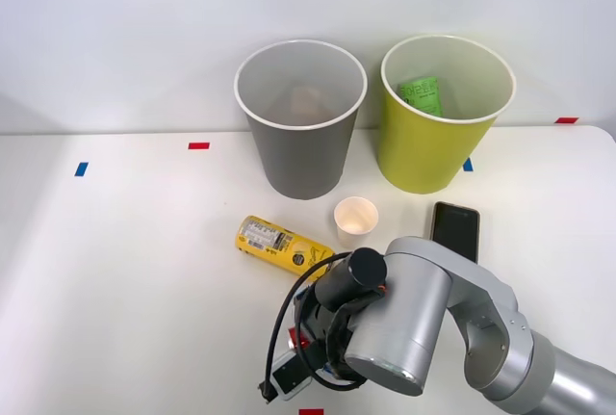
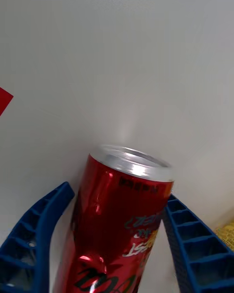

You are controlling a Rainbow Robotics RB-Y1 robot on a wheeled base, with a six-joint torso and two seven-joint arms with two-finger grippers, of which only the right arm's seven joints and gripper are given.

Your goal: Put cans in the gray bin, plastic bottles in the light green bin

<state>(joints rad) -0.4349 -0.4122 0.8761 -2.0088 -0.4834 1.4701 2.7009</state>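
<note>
- Red can (image 2: 119, 219) lies on the table near the robot, between the blue fingers (image 2: 36, 234) of the right gripper (image 2: 114, 239); one finger touches it, the other stands slightly off, so no firm grip.
- Yellow bottle (image 1: 279, 246) lies near the paper cup (image 1: 355, 215).
- Gray bin (image 1: 300, 116) and light green bin (image 1: 443, 112) stand behind, well apart from the can; both items remain unsorted.
- Right arm (image 1: 423, 314) bends low over the table.
</note>
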